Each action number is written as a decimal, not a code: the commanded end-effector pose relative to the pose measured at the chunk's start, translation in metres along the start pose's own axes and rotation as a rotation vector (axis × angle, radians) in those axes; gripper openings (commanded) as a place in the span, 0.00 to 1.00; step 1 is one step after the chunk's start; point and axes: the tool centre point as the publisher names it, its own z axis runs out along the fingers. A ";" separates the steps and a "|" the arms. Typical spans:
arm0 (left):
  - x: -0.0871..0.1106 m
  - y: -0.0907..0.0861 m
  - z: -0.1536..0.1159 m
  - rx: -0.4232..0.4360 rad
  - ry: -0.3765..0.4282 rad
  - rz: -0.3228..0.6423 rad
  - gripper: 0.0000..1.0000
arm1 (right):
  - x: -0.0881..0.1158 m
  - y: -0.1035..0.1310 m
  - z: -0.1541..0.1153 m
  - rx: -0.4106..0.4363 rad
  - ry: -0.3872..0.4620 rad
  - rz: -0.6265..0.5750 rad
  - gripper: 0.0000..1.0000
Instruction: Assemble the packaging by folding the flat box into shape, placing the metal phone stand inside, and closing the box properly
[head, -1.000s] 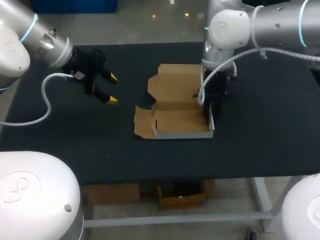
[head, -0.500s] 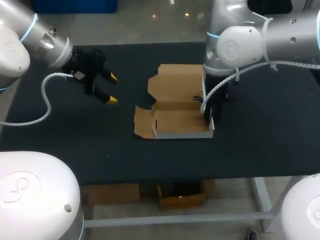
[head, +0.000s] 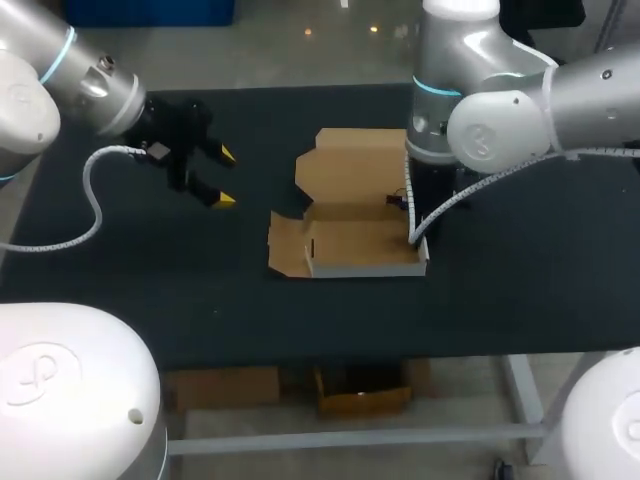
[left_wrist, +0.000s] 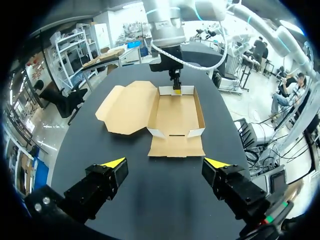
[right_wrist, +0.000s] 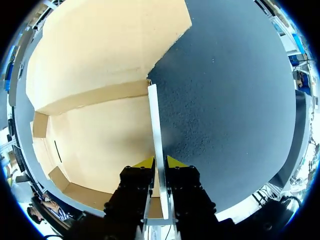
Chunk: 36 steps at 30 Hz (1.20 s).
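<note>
The brown cardboard box (head: 355, 240) lies mid-table as a shallow tray with white-edged walls. Its lid (head: 350, 160) is laid flat behind it, and one flap (head: 285, 245) is spread to the left. In the right wrist view my right gripper (right_wrist: 159, 161) is shut on the tray's upright right wall (right_wrist: 154, 120), one yellow tip on each side. From the left wrist view that same gripper (left_wrist: 176, 90) stands at the box's (left_wrist: 175, 112) far end. My left gripper (head: 226, 178) hangs open over bare table left of the box, well apart from it (left_wrist: 165, 162). No phone stand shows in any view.
The black table (head: 150, 270) has bare cloth on all sides of the box. Its front edge (head: 330, 358) runs well below the tray. My right arm's white cable (head: 440, 205) hangs beside the box's right wall.
My right arm's upper links have swung over the box's right side while its gripper stayed at the wall and closed slightly. The left arm and the box have not moved.
</note>
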 end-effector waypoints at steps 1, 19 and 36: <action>0.000 0.000 -0.001 -0.004 0.002 0.000 1.00 | -0.002 -0.002 0.002 -0.075 0.004 -0.001 0.12; 0.000 0.000 -0.001 -0.004 0.002 0.000 1.00 | -0.002 0.004 0.006 -0.091 0.015 -0.005 0.08; 0.000 0.000 -0.001 -0.004 0.002 0.000 1.00 | 0.003 0.006 0.005 -0.087 -0.017 -0.020 0.00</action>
